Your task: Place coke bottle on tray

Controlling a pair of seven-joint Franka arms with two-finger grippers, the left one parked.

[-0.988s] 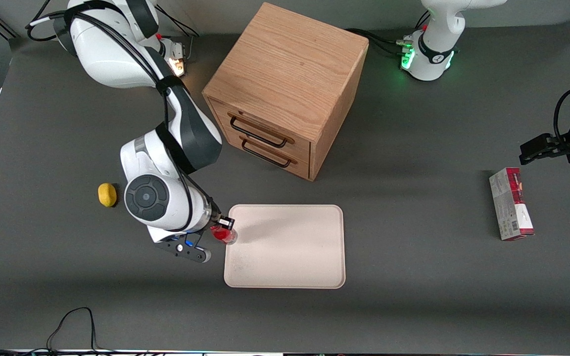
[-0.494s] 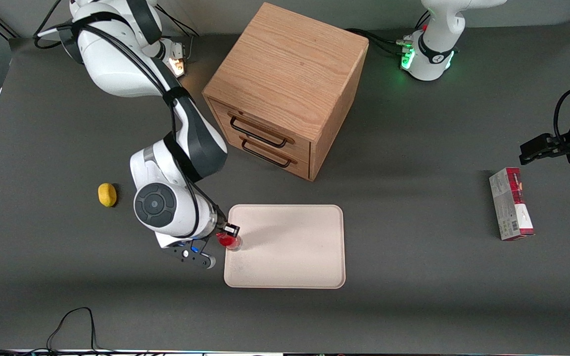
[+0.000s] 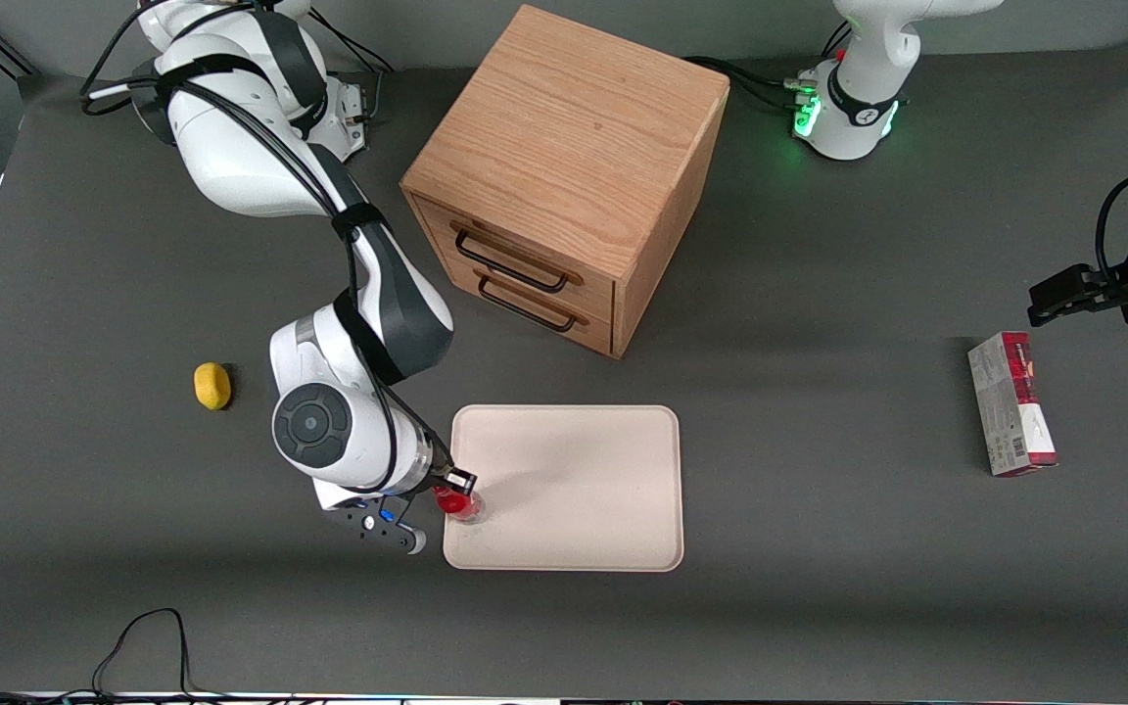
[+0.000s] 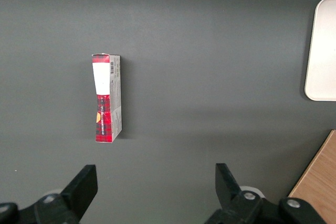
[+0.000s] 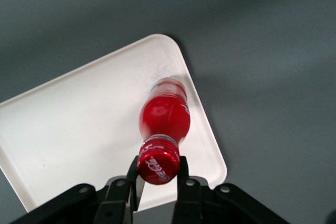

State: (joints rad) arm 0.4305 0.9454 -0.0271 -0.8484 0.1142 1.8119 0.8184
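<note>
The coke bottle (image 3: 458, 502) is small and red with a red cap and clear base. It hangs upright in my right gripper (image 3: 453, 491) over the tray's corner nearest the working arm and the front camera. In the right wrist view the gripper (image 5: 158, 170) is shut on the bottle (image 5: 164, 116) at its neck, just under the cap, with the base pointing down at the tray (image 5: 79, 124). The cream tray (image 3: 574, 490) lies flat in front of the wooden cabinet. Whether the base touches the tray I cannot tell.
A wooden drawer cabinet (image 3: 564, 166) stands farther from the front camera than the tray. A yellow lemon-like object (image 3: 212, 385) lies toward the working arm's end. A red-and-white carton box (image 3: 1011, 402) lies toward the parked arm's end, also in the left wrist view (image 4: 106, 98).
My right gripper has carried the bottle from the tray's edge toward the front camera and slightly inward, so it now hangs over the tray's near corner.
</note>
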